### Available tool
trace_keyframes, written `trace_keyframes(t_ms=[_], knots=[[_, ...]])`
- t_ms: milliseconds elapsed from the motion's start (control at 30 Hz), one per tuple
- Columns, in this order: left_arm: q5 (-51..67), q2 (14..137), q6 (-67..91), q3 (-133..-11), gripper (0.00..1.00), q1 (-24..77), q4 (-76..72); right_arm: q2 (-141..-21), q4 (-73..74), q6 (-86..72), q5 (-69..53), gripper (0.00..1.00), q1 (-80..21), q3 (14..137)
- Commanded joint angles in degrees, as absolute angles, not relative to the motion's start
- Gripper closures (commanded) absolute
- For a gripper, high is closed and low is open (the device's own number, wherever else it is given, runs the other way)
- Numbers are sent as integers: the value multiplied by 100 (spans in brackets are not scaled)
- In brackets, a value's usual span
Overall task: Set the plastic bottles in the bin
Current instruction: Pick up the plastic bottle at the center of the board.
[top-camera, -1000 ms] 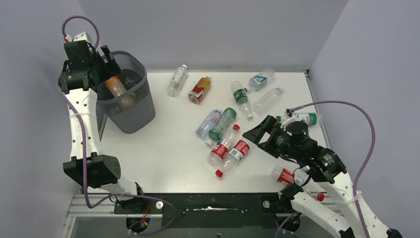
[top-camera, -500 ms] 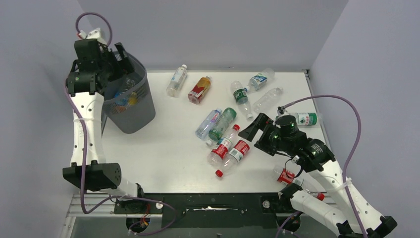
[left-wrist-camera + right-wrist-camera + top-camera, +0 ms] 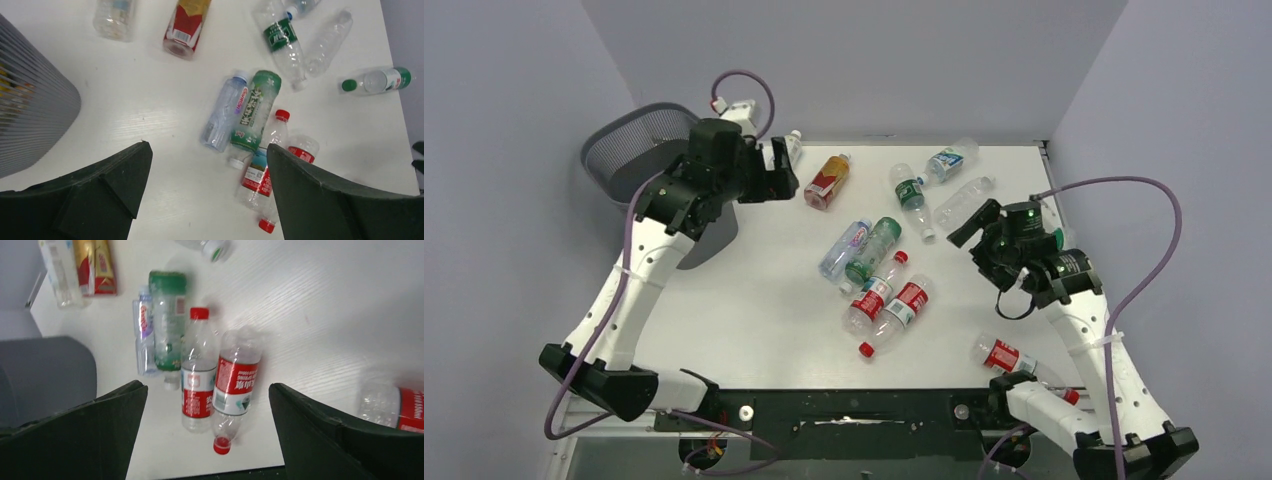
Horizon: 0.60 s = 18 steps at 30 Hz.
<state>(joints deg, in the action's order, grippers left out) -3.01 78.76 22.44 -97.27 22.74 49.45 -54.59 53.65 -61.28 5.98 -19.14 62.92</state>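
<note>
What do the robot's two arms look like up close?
The left arm and right arm are white tubes linked by chunky black joints, each trailed by a looping purple cable. The left gripper and right gripper are black, with two broad wedge-shaped fingers. A small green light glows on the right wrist.

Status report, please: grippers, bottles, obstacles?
Left gripper, right gripper open, empty. Clear and coloured plastic bottles lying on white table, outside dark grey mesh bin. Nothing blocking.

White table (image 3: 754,330), plain grey walls (image 3: 874,60) around.
</note>
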Motion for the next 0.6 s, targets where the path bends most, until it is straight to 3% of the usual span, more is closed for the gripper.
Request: trace_keyframes(t_ms=[0, 567], knots=[[-710, 7531, 2506, -9320, 14, 2843, 4524, -5741, 5519, -5868, 959, 2, -1010, 6621], [-393, 6831, 2694, -7964, 14, 3295, 4160, -7941, 5692, -5676, 1619, 2, 976, 7666]])
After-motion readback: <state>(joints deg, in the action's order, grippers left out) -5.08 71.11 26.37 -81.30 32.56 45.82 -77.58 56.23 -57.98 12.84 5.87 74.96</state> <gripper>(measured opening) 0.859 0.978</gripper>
